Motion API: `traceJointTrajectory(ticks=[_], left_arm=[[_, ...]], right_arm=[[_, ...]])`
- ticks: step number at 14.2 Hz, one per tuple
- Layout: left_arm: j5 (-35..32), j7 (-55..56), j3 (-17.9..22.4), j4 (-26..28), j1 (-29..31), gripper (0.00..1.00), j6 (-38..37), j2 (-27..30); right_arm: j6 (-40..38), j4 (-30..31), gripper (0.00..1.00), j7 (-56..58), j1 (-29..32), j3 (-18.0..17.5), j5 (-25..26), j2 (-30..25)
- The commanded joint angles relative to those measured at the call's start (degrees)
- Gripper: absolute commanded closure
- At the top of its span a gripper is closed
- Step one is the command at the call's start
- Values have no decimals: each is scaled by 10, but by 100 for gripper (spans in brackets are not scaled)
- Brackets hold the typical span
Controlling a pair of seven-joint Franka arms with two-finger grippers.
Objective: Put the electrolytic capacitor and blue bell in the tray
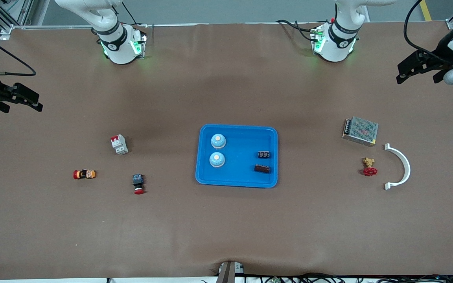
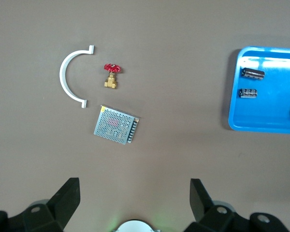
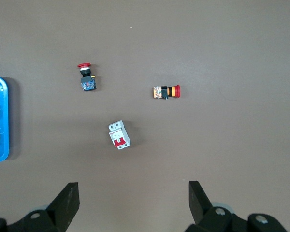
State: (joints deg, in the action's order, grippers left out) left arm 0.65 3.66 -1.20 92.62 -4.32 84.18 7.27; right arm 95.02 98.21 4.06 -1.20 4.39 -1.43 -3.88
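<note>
The bright-blue tray (image 1: 239, 177) lies mid-table. In it sit two blue bells (image 1: 218, 141) (image 1: 217, 160) toward the right arm's end and two dark electrolytic capacitors (image 1: 264, 154) (image 1: 262, 168) toward the left arm's end. The left wrist view shows the tray (image 2: 273, 108) and both capacitors (image 2: 252, 73) (image 2: 248, 93). The right wrist view catches only the tray's edge (image 3: 2, 121). My left gripper (image 1: 416, 76) (image 2: 134, 193) hangs open and empty over its end of the table. My right gripper (image 1: 21, 105) (image 3: 134, 193) hangs open and empty over the other end.
Toward the left arm's end lie a metal power supply (image 1: 360, 131), a red-handled brass valve (image 1: 369, 166) and a white curved bracket (image 1: 401, 167). Toward the right arm's end lie a circuit breaker (image 1: 119, 144) and two red push buttons (image 1: 84, 174) (image 1: 138, 183).
</note>
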Motion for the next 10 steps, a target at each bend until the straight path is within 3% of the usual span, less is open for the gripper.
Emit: traceJointTrajectory(ticks=[1,6,10], left_arm=[[11,-27,9,-17,-9,0,-2,7],[8,-30,12,-88,-17,0,-30,-55],[11,-59,37,-92,-28,0,-35,-63]], right_arm=[[-6,-14,0,-4,10,-9,7,7],[-6,-14,0,-4,9,-9,7,7],[-6,-14,0,-4,9,-9,7,7]])
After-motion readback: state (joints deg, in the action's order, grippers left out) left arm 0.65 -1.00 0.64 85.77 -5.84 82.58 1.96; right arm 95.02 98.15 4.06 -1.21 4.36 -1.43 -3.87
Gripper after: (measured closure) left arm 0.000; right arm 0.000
